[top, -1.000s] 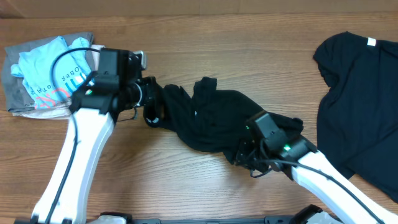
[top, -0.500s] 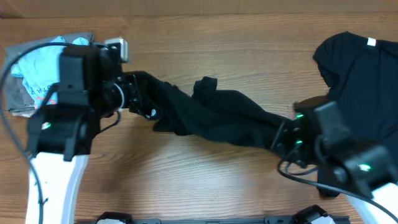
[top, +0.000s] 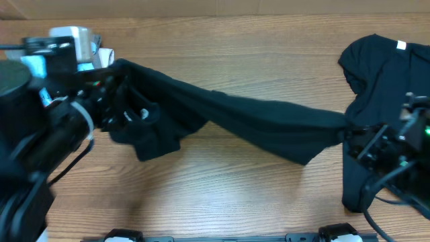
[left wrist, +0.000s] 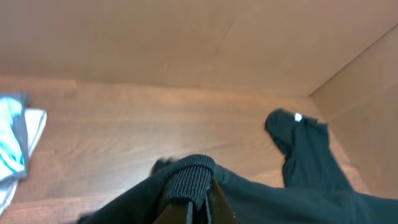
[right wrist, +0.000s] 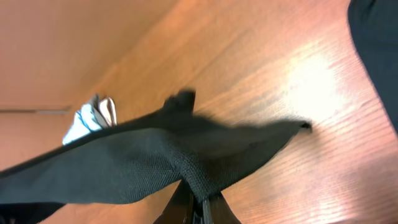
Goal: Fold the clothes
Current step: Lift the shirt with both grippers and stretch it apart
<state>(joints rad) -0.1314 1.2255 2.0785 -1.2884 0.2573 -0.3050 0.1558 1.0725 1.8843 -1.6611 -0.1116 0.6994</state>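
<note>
stretching the black t-shirt (top: 255,124) taut, left gripper (left wrist: 189,208) and right gripper (right wrist: 198,208) clamp it, now farther apart.

1 T-shirt (top: 255,121) centre — 2nd T-shirt (top: 390,81) right

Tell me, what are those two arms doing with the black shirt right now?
Both shut on black T-shirt: left gripper, right gripper. Shirt stretched between them, not folded. Nearby: second black shirt by right gripper, pale clothes far left.

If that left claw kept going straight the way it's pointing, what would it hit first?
Beyond the black T-shirt pinched in it, the left gripper seems to face the wooden table, then the cardboard wall; depth is hard to judge.
</note>
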